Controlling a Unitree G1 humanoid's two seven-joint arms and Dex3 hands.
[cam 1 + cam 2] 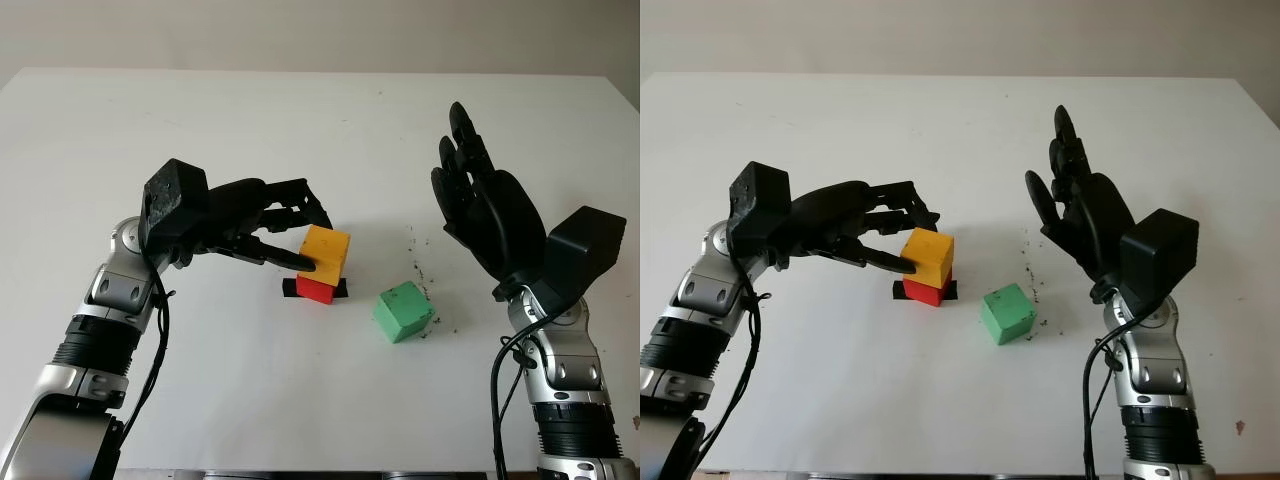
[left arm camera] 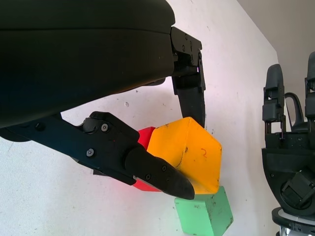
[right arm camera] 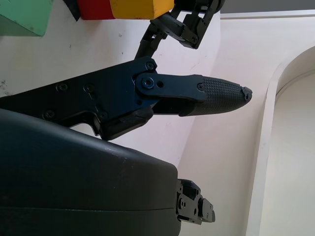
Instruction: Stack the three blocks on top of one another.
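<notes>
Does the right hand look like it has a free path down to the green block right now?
Probably yes. The right hand is open and raised beside the green block, which sits alone on the table, apart from the yellow block that the left hand grips.

Right hand (image 3: 197, 96) hanging open above white table (image 3: 221, 147); green block (image 3: 24, 14), red block (image 3: 96, 9), yellow block (image 3: 140, 7) showing at edge

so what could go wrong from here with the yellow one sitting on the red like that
1. The yellow block sits skewed on the red block, overhanging it, so it may tip when the left hand lets go.
2. The left hand's fingers are against the yellow block; pulling away could drag it off.
3. The green block lies apart on the table, and the open right hand is raised; a skewed base makes stacking it shaky.
</notes>
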